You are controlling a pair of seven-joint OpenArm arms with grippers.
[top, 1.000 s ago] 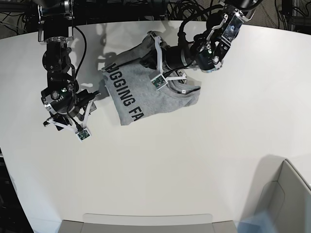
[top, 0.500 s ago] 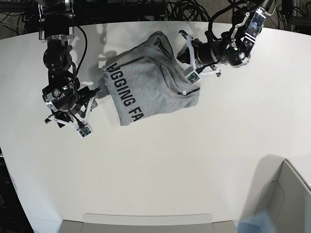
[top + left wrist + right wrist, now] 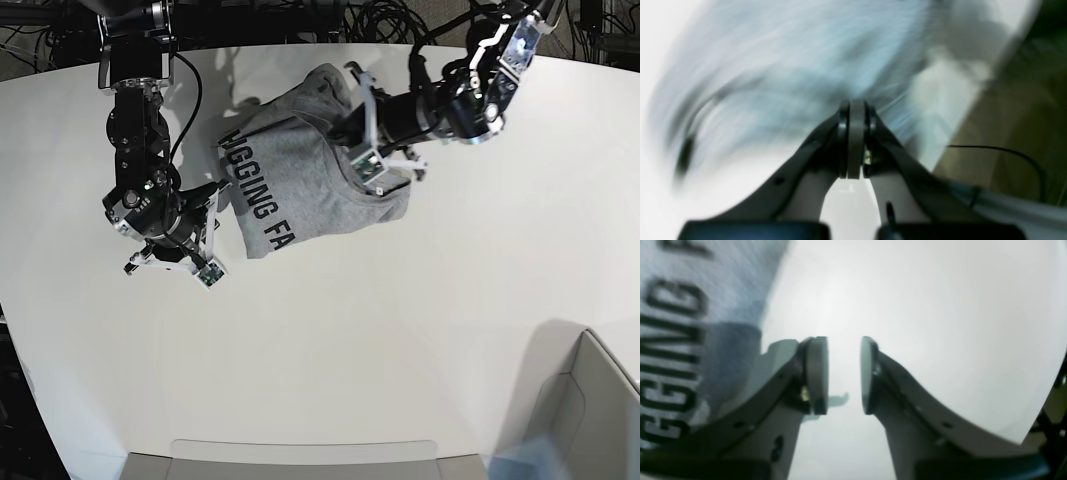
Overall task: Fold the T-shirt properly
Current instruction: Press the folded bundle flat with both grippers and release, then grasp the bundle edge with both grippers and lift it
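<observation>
While the T-shirt (image 3: 305,180) lies bunched on the far part of the white table (image 3: 400,330), lettering up, my right tool (image 3: 844,373) hangs just beside its lettered edge, over bare table. Its pads stand a narrow gap apart with nothing between them. My left tool (image 3: 856,133) sits over the shirt's opposite side near the collar, pads pressed together; that view is too blurred to tell whether cloth is pinched.
</observation>
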